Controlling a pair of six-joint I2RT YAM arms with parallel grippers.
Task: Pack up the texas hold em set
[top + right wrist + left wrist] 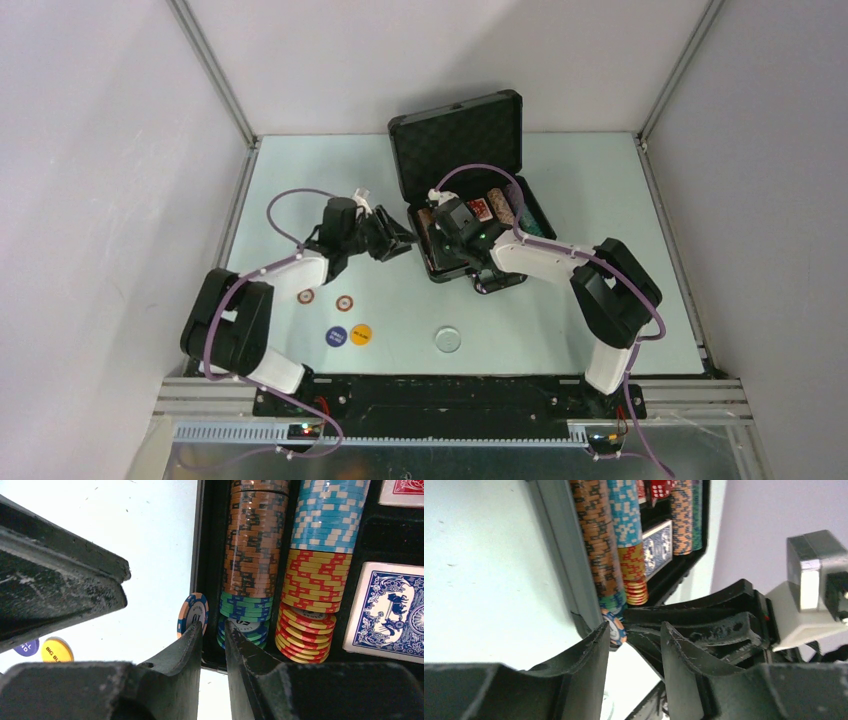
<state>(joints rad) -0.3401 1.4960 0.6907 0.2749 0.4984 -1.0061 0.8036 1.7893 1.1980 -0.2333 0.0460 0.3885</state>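
Two loose chips (pixel 306 296) are left out on the table (pixel 600 200), with a blue button (pixel 336 336) and a yellow button (pixel 361 334) nearer the bases; the case (pixel 455 140) is sat open mid-table, packed rows (pixel 252 545) and a blue deck (pixel 387 610) seen inside; an upright chip (pixel 193 614) is stood right against the inside of its left wall; left gripper (pixel 635 630) fingers are spread beside it, nothing held; right gripper (pixel 214 627) fingers are part shut just inside that wall, by the look of it.

The left end effector (pixel 398 240) is hovering just left of the black case (pixel 460 140), jaws parted. The right end effector (pixel 214 625) is just inside the case's left wall, its arm bending inward.
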